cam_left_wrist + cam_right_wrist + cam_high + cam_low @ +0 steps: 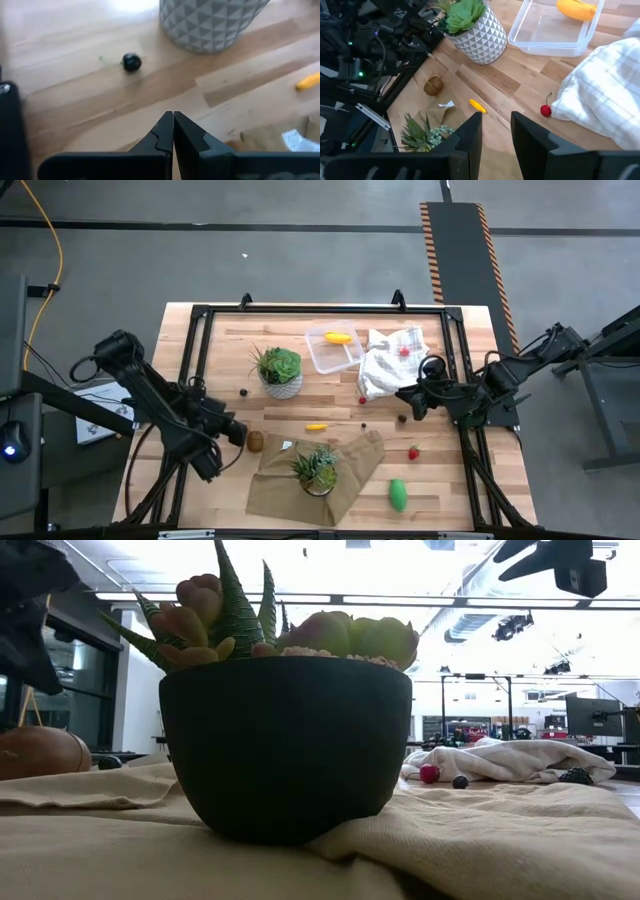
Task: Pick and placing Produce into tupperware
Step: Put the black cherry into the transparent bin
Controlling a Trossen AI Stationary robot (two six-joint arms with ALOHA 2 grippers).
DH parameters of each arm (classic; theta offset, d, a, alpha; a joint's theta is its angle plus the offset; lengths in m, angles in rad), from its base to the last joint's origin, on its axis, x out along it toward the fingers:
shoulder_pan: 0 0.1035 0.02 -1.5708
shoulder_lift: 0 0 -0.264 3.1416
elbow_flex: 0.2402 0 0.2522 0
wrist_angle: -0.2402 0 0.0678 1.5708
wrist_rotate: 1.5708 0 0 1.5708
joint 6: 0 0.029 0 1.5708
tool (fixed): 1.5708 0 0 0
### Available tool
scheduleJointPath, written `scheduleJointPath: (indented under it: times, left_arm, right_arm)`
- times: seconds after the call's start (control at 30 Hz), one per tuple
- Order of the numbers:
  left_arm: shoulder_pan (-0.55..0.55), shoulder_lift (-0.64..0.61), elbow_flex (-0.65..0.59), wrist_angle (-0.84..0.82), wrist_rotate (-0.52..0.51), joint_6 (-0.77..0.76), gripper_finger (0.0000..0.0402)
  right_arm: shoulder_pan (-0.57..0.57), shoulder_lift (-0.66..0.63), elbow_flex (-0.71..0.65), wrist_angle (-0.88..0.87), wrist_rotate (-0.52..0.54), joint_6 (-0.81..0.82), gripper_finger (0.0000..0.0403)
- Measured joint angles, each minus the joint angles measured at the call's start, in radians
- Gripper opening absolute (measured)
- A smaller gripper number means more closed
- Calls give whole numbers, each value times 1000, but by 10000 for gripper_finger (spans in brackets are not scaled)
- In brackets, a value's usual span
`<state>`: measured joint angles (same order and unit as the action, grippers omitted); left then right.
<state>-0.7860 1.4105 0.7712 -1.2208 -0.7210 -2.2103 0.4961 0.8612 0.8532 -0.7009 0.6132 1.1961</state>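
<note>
A pale plank table with a black frame stands on grey floor; the low view looks past it into a bright hall with ceiling lights. At the left, the left gripper hovers low over the wood, its fingers pressed together on nothing, just beside the round brown ball. Further in sits a white pot with a faceted triangle pattern and a green rosette plant, a tiny dark berry near it. In front, a tan cloth lies rumpled under a smooth dark bowl of spiky succulents. A slim yellow piece lies on bare wood between the two plants. The tupperware — clear, thin-walled, round-cornered — holds one yellow oblong. A crumpled white cloth touches its right side, a red berry at the cloth's edge. The right gripper hangs by that cloth — fingers narrowly parted, empty. A glossy green piece and a red berry lie at the front right.
</note>
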Motion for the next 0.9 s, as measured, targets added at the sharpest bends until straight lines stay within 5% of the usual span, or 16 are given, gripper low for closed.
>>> scheduleJointPath:
  times: [0.23,0.67,0.9]
  left_arm:
    - [0,8,0,-4,-168,-21,2]
    - [0,-15,-113,100,-154,-155,114]
    - [0,-14,-184,103,-158,-156,144]
  right_arm:
    - [0,1,0,3,-2,0,94]
    - [0,1,0,17,-2,-27,94]
    - [0,1,0,-27,85,-148,94]
